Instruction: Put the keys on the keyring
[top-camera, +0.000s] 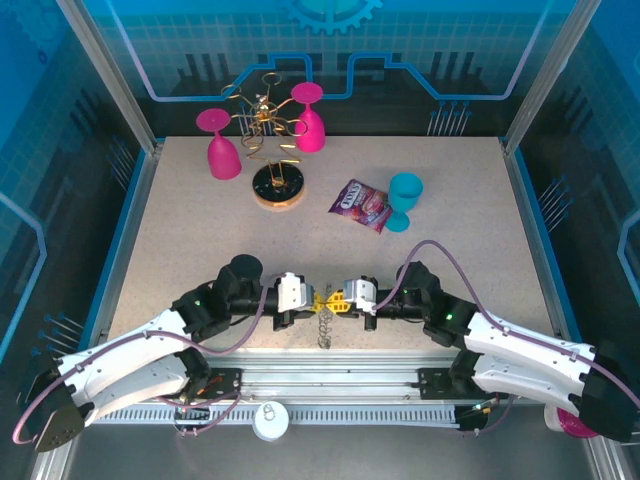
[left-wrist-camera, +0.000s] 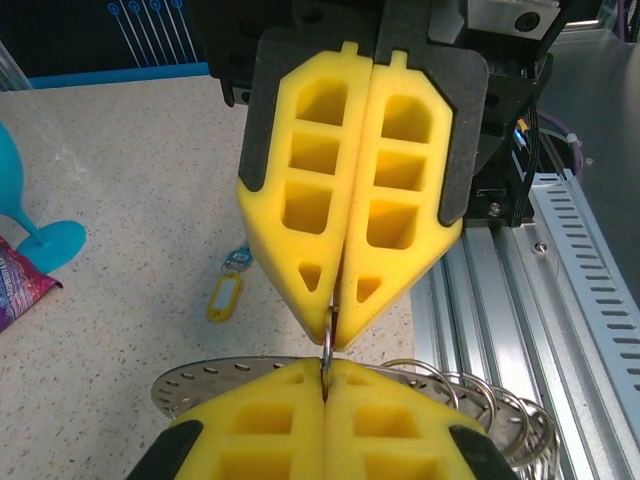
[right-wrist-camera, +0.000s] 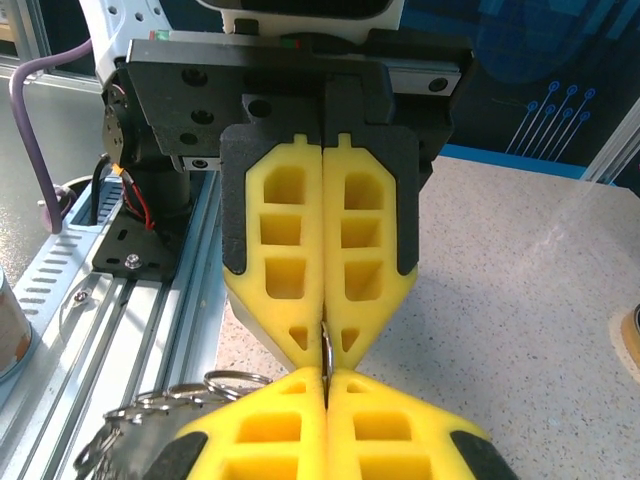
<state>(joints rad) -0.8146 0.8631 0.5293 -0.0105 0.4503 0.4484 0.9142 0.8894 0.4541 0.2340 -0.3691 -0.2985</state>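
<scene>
Speckled tabletop spreads beneath. Low centre in the top view, left gripper and right gripper meet tip to tip, both clenched on one wire loop of the keyring, stiff, thin, probably slippery. Beyond, left of centre in the left wrist view, the key lies loose: light, best pinched by its plastic head.

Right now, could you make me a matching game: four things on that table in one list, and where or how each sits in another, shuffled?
1 teal cup
2 snack packet
3 keyring
4 key

A pinched by left fingers and right fingers
B upright, right of the packet
C loose on the table, untouched
D flat, left of the teal cup

Pairs: 1-B, 2-D, 3-A, 4-C
</scene>
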